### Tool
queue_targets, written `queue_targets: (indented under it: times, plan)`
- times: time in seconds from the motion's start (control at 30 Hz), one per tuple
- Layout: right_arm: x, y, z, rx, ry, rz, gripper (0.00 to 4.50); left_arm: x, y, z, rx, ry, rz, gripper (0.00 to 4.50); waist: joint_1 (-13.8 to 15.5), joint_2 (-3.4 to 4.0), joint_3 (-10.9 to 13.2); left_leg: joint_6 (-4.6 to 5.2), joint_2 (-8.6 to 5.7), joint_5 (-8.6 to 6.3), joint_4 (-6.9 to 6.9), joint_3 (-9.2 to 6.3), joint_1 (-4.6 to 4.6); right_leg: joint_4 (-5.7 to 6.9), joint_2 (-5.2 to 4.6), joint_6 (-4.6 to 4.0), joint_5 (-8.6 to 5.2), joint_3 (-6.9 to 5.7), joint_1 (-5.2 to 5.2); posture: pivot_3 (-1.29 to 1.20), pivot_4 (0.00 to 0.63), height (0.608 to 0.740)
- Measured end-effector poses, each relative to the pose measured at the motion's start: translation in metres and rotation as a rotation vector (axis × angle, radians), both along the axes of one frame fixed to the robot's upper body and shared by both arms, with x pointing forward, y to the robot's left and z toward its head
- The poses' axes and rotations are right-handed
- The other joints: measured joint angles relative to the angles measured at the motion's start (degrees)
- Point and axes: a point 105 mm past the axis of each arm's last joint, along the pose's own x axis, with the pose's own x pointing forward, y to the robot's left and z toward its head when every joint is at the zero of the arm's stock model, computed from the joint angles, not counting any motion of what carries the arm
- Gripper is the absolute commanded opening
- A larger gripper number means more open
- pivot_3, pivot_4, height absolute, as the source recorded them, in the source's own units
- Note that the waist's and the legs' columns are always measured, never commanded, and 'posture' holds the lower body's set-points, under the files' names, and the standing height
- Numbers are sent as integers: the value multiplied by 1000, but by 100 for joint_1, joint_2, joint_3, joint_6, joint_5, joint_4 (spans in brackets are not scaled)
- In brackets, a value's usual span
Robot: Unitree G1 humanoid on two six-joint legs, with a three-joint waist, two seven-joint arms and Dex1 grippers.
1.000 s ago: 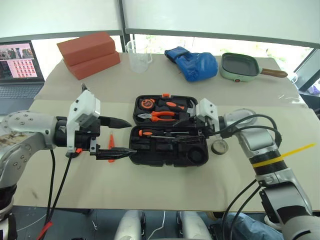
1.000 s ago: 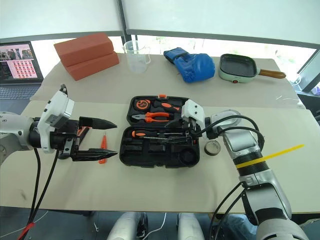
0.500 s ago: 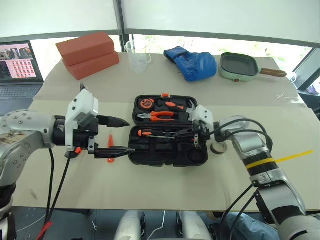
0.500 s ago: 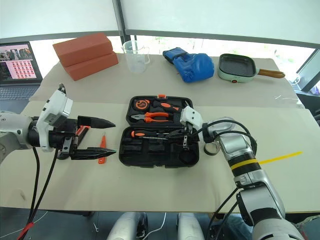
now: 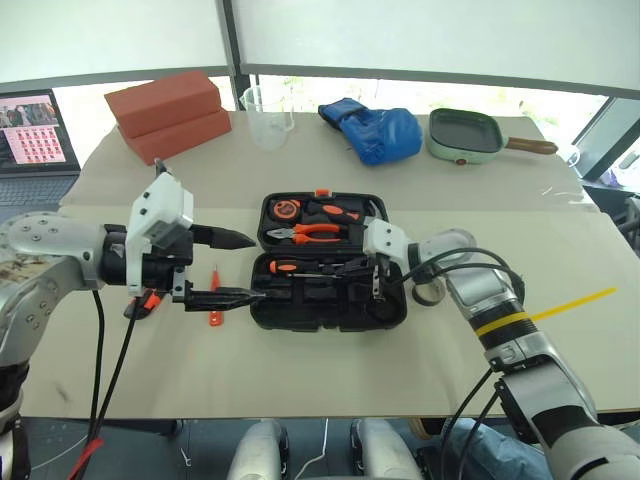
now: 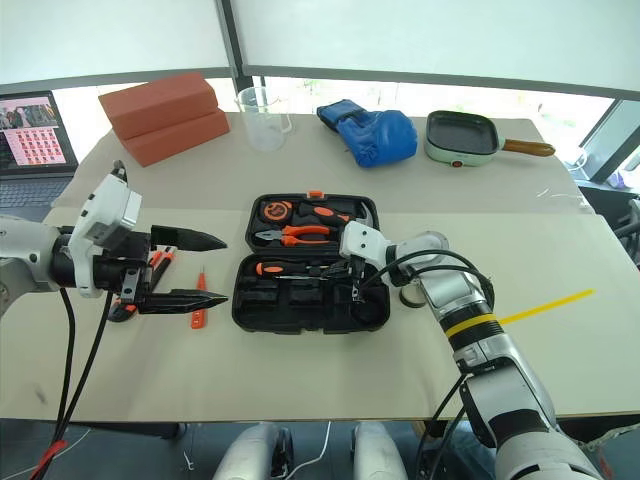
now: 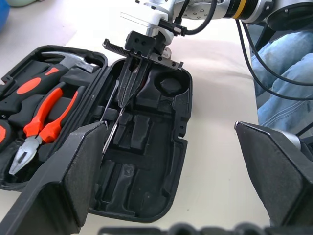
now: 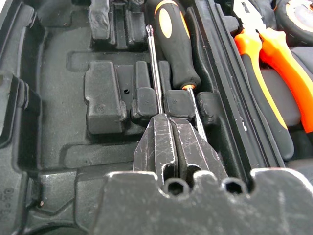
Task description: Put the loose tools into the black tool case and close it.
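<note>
while the black tool case (image 5: 328,262) lies open in the middle of the table with its lid half already carrying the pliers (image 5: 312,231), hammer and tape measure (image 5: 291,208), one screwdriver with an orange-black handle (image 8: 177,39) sits in the near half along the hinge. the right gripper (image 7: 131,83) is down inside that half with its jaws pinched together on the thin shaft of a second screwdriver (image 8: 154,68), whose tip points along the tray beside the first one's handle. i can't make out this second tool's handle behind the fingers.

the job here looks like seating that shaft in its moulded groove. to do it well, i'd keep the shaft parallel to the hinge, lower it until it rests in the slot beside the small black clips, and only then let the jaws part, so it doesn't roll onto its neighbour.

the left gripper (image 5: 228,267) hangs just beside the case's left edge with its fingers spread wide and nothing in them. under it on the table lies the small orange tester screwdriver (image 5: 214,301), with another orange-and-black tool (image 6: 150,270) partly hidden behind the hand. a tape roll (image 5: 430,291) sits just to the right of the case, behind the right arm. all three are yet to go in, so closing the lid is some way off.
</note>
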Motion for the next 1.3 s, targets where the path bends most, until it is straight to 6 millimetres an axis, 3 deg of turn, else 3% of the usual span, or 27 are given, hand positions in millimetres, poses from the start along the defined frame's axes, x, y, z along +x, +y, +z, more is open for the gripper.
queue_targets:
  times: [0.07,0.13,0.27,0.43,0.53,0.6,0.63,0.73,0.87,1.1,1.3]
  plan:
    - [-6,0,14,94,60,-2,75,1,4,-6,-3,22,25,4500,20,4,4,-1,6,1,0,-4,-11,11,2,-4,-2,4,-17,0,150,738]
    - [-13,-3,43,209,83,2,75,2,11,-13,-20,40,84,4500,27,17,15,-1,13,1,0,-11,-27,11,2,-4,-2,8,-32,0,150,738]
    - [-35,-40,105,296,47,-7,1126,-2,40,-33,-27,81,281,4500,41,17,15,2,27,-5,-5,-14,-32,-3,3,-4,-2,2,-32,0,150,738]
    - [-82,-46,102,269,159,123,2845,-28,95,-58,19,120,577,4500,-4,14,17,-3,37,-14,-10,-5,-24,-9,1,-15,-9,2,-35,0,150,738]
    - [-97,-44,106,251,160,180,3980,-50,128,-71,69,147,752,4500,2,12,18,-5,38,-15,-13,-5,-10,-4,3,-22,-14,1,-30,0,150,738]
    - [-104,-42,109,247,147,209,4464,-64,145,-80,102,176,846,4500,21,11,17,-8,39,-17,-15,-3,2,-7,1,-24,-15,2,-21,0,150,738]
    - [-106,-41,109,249,148,218,4464,-69,149,-84,110,191,873,4500,44,7,17,-8,40,-17,-14,-4,3,-8,0,-25,-16,1,-18,0,150,738]
    - [-109,-39,108,263,156,226,4464,-73,147,-87,109,209,898,4500,132,3,18,-8,37,-17,-10,-6,1,-12,-7,-26,-16,-2,-17,0,150,738]
    - [-110,-37,109,271,147,220,4464,-64,120,-82,77,220,846,4500,177,1,17,-8,38,-17,-10,-9,1,-8,-6,-24,-15,-2,-17,0,150,738]
    - [-112,-36,102,288,123,154,4464,-7,89,-58,64,297,893,4500,155,-10,18,-11,24,-14,-9,-23,0,3,11,-23,-12,-3,-13,0,150,738]
    - [-115,-34,96,298,75,97,4464,34,68,-67,106,402,902,4500,96,-17,21,-11,22,-14,-10,-25,-6,2,9,-21,-12,2,-18,0,150,738]
